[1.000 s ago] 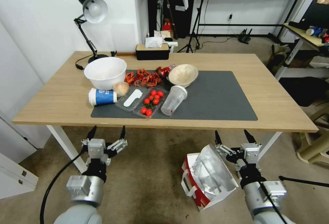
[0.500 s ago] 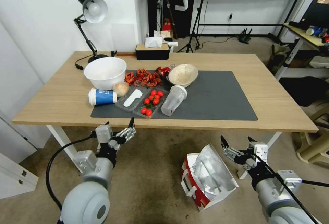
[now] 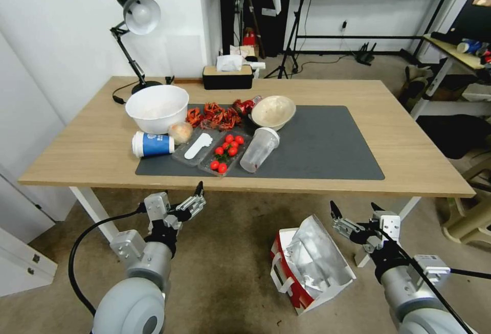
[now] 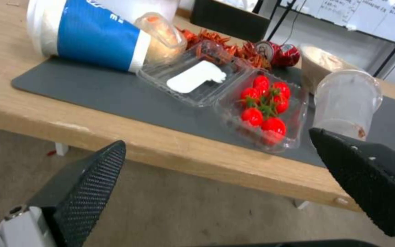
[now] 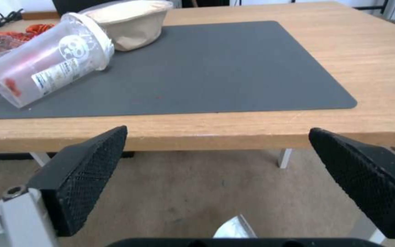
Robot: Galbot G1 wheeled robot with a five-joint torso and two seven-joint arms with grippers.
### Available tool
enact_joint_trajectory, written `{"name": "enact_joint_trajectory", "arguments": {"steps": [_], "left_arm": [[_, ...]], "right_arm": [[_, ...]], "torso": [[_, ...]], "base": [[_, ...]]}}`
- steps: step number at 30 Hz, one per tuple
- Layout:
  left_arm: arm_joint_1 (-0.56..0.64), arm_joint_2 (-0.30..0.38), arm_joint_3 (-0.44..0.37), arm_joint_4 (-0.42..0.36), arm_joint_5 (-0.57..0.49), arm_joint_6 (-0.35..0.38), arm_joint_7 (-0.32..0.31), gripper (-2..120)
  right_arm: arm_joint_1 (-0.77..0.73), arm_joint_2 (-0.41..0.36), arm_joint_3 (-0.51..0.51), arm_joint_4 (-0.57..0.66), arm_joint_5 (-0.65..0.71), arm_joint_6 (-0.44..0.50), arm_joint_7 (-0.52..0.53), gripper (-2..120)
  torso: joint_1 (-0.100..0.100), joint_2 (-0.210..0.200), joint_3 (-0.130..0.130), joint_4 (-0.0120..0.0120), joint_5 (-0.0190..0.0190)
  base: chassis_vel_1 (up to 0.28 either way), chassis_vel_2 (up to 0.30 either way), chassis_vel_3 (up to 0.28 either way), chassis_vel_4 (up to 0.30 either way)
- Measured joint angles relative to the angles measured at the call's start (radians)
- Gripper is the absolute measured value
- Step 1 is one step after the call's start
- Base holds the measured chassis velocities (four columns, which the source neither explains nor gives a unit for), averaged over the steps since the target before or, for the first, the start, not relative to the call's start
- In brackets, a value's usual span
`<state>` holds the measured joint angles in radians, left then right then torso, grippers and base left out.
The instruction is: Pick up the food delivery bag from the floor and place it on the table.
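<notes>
Red-and-white food delivery bag unmoved on floor, left claw slightly lower, right claw unchanged, both agape, empty

A white wall backs a black desk lamp; tripods stand behind.

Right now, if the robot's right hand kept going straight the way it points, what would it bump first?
Probably the front edge of the table. The right hand is open and aims at that edge; depth is hard to judge, so it might slip underneath.
</notes>
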<state>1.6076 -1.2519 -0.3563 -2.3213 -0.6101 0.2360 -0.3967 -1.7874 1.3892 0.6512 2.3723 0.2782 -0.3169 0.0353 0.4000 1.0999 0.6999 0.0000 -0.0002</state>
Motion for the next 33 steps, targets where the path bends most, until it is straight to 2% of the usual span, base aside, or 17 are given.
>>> {"name": "enact_joint_trajectory", "arguments": {"steps": [18, 30, 33], "left_arm": [[0.051, -0.007, -0.024, -0.034, 0.017, -0.001, 0.007, 100], [0.064, -0.005, -0.039, -0.035, 0.040, -0.008, 0.028, 100], [0.075, -0.005, -0.042, -0.030, 0.070, -0.020, 0.041, 100]], "right_arm": [[0.013, -0.012, -0.004, -0.011, -0.003, 0.010, 0.002, 100], [0.014, -0.012, -0.012, -0.015, -0.007, 0.015, 0.004, 100], [0.015, -0.010, -0.015, -0.021, -0.023, 0.030, 0.006, 100]], "torso": [[-0.001, -0.002, -0.001, 0.0000, 0.0001], [-0.019, -0.042, -0.023, 0.0000, 0.0002], [-0.029, -0.067, -0.037, 0.0000, 0.0002]], "base": [[0.000, 0.000, 0.000, 0.000], [0.000, 0.000, 0.000, 0.000], [0.000, 0.000, 0.000, 0.000]]}}
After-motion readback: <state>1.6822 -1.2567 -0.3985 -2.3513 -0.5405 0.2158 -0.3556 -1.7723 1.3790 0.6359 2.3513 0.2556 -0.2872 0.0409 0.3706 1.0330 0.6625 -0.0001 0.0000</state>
